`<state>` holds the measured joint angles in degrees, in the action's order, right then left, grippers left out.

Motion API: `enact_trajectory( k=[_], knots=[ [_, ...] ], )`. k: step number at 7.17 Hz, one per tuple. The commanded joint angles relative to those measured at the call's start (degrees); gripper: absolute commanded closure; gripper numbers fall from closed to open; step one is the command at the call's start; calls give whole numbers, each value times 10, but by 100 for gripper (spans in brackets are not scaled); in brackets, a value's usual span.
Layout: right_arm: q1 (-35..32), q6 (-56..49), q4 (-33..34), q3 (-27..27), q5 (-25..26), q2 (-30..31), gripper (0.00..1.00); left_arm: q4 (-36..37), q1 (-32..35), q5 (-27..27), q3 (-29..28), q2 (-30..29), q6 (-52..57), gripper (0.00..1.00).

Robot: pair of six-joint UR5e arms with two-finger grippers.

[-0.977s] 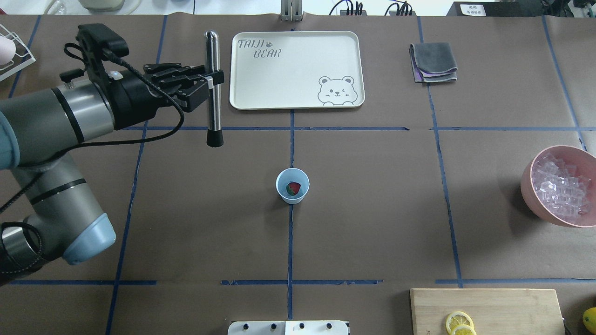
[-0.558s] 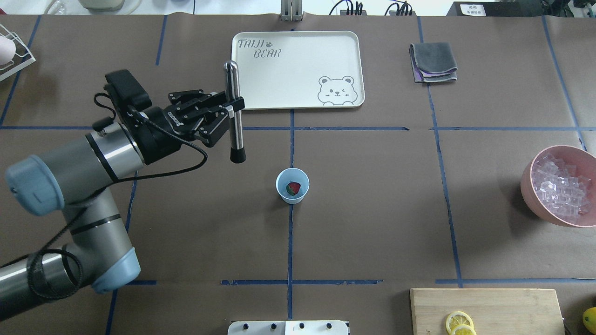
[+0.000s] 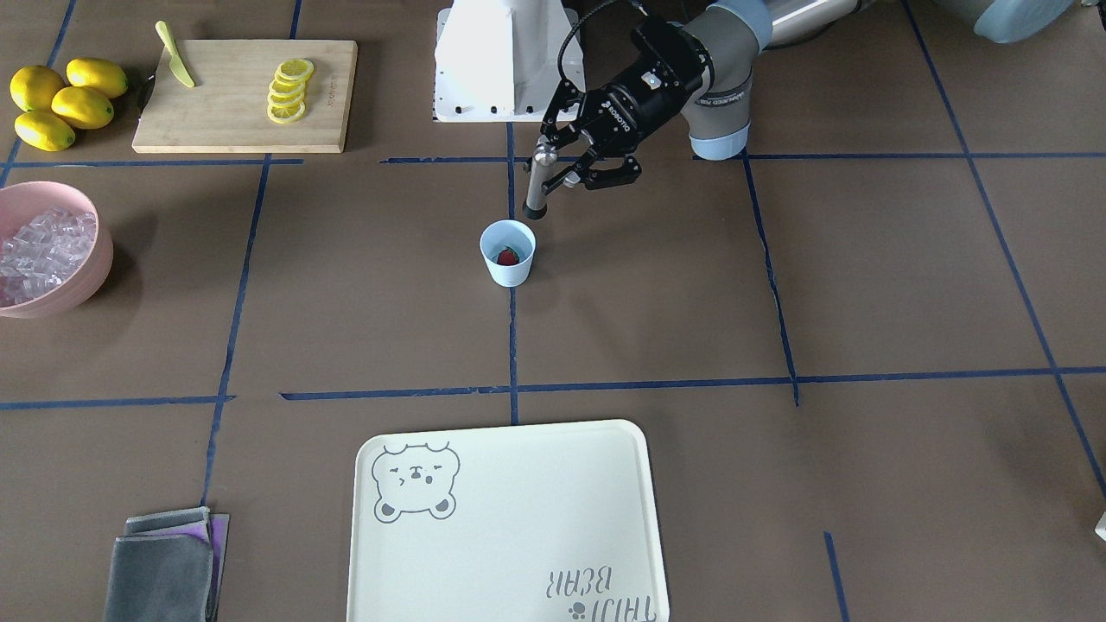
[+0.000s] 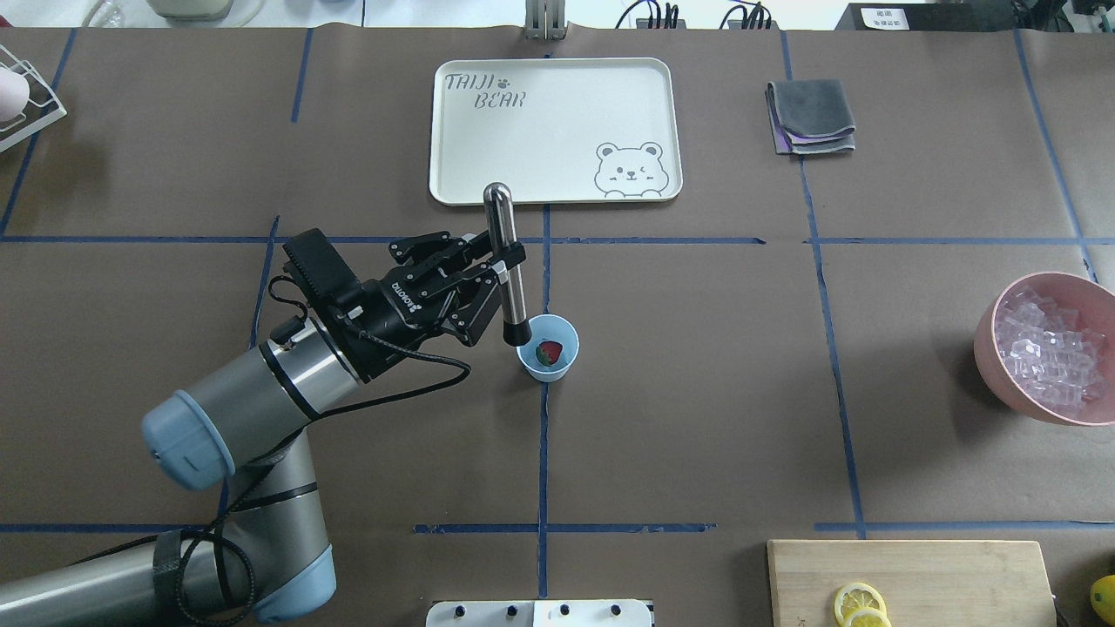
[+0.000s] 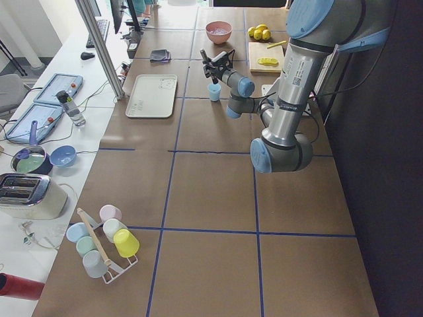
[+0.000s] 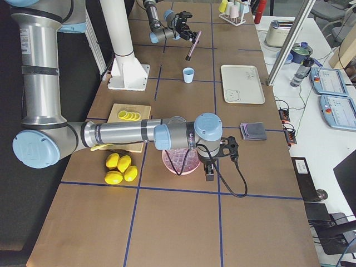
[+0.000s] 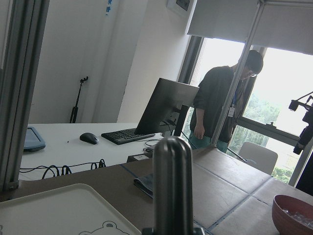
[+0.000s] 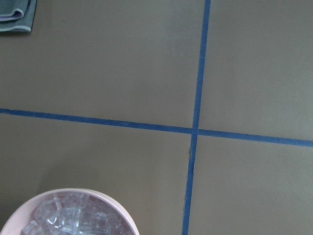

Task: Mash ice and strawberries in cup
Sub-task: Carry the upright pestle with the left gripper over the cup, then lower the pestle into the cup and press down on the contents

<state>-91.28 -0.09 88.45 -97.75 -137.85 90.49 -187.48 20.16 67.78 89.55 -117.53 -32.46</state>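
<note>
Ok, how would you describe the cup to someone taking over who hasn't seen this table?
Start at the cream bear tray and follow the blue tape line toward the robot. The cup sits on it, mid-table, by the tip of the metal muddler. It is small, pale blue, holding one strawberry, unlike the big pink ice bowl.

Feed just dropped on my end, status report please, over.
Left gripper shut on muddler, tip near cup rim. Right gripper by pink bowl, open. Strawberry in cup, ice in bowl. Nothing blocking cup.
</note>
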Motion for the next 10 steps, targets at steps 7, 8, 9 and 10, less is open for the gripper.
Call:
enact_trajectory(
  k=[7,8,9,10],
  knots=[
    [1,0,1,1,1,-3,1,-75,-16,-25,-94,-38,13,100],
    [1,0,0,1,1,-3,1,-75,-16,-25,-107,-47,13,100],
    [1,0,1,1,1,-3,1,-75,-16,-25,-115,-52,13,100],
    [1,0,1,1,2,-3,1,-76,-16,-24,-118,-54,12,100]
  ],
)
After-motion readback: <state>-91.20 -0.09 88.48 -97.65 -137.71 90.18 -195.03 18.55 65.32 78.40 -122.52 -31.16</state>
